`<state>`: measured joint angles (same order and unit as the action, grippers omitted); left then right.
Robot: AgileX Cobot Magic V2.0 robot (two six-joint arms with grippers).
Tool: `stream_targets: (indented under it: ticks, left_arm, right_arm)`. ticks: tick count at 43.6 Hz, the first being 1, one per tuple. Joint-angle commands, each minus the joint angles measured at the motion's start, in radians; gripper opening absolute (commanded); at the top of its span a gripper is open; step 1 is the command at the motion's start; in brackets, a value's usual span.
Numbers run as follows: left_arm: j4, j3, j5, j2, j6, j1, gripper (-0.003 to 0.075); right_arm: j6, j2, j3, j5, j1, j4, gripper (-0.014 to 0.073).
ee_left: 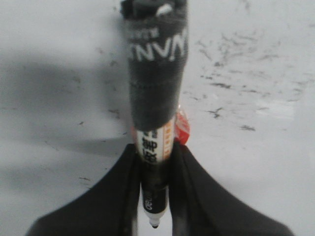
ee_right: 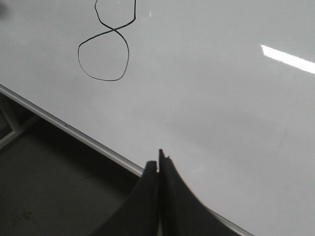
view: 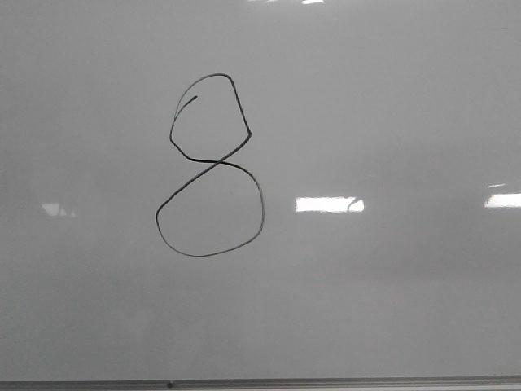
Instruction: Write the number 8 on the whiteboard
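Note:
A black hand-drawn number 8 point(view: 210, 163) stands on the whiteboard point(view: 391, 106), left of centre in the front view, with a small upper loop over a larger lower loop. No gripper shows in the front view. In the left wrist view my left gripper point(ee_left: 155, 162) is shut on a black marker point(ee_left: 155, 103) with a dark wrap and a white and orange label; its tip point(ee_left: 154, 225) is bare, over a scuffed pale surface. In the right wrist view my right gripper point(ee_right: 158, 167) is shut and empty, near the board's metal bottom edge point(ee_right: 74, 132), with the 8 point(ee_right: 106, 49) farther off.
Bright rectangular glare spots point(view: 329, 204) lie on the board right of the figure. The thin metal bottom edge point(view: 260, 383) runs along the bottom of the front view. A dark surface point(ee_right: 49, 187) lies below the board in the right wrist view.

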<state>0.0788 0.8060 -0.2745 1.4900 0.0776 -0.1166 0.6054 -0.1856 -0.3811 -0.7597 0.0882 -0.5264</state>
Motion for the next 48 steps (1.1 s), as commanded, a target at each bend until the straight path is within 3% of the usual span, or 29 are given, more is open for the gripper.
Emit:
stream_targets:
  ticks: [1, 26, 48]
  left_arm:
    - [0.004, 0.038, 0.131, 0.002, -0.009, 0.000, 0.0013]
    - [0.004, 0.040, 0.103, -0.015, -0.011, 0.000, 0.0503]
    - [-0.021, 0.024, -0.014, -0.436, -0.011, 0.000, 0.0507]
  right_arm:
    - [-0.004, -0.010, -0.023, 0.067, -0.006, -0.027, -0.0061]
    - [-0.004, -0.010, -0.023, 0.062, -0.005, -0.027, -0.0061]
    - [-0.004, -0.010, -0.023, 0.073, -0.004, -0.027, -0.0061]
